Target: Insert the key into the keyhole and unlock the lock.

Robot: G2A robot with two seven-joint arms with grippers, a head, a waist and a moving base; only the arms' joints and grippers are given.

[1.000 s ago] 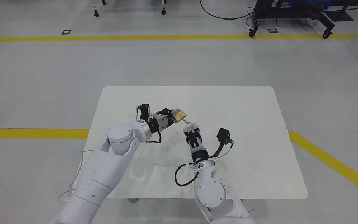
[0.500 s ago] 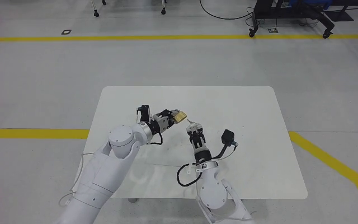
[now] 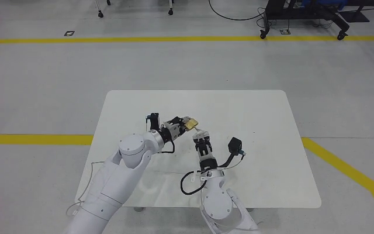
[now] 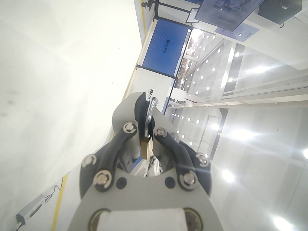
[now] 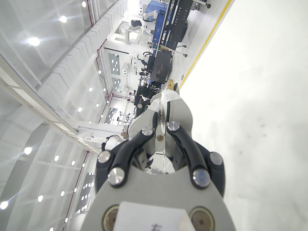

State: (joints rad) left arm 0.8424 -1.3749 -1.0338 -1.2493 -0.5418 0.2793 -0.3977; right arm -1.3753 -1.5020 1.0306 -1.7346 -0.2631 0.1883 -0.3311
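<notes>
Two items for the log, jaws and lock: what do you read? (Op.)

Left gripper [image 4: 148,111] is clenched on the shackle of the lock [image 4: 146,149]. The brass body sits out past the fingertips, away from the palm. The lock is held up over the middle of the desk [image 3: 263,117], a little toward its far edge. Right gripper [image 5: 166,100] has its pads pressed together just beside the lock, on the near-edge side. I take it the key is pinched there, but its blade is too small to make out. (Obs.)

Step in hand? (Op.)

Judged: lining up for insertion, nothing seated yet. To do it well, the left arm should fix the lock body with the keyhole face turned to the right gripper. Bring the blade in along the keyhole's axis, slowly, with no side load. A shackle grip may let the body swing, so push gently and turn only once fully home. (Obs.)
</notes>
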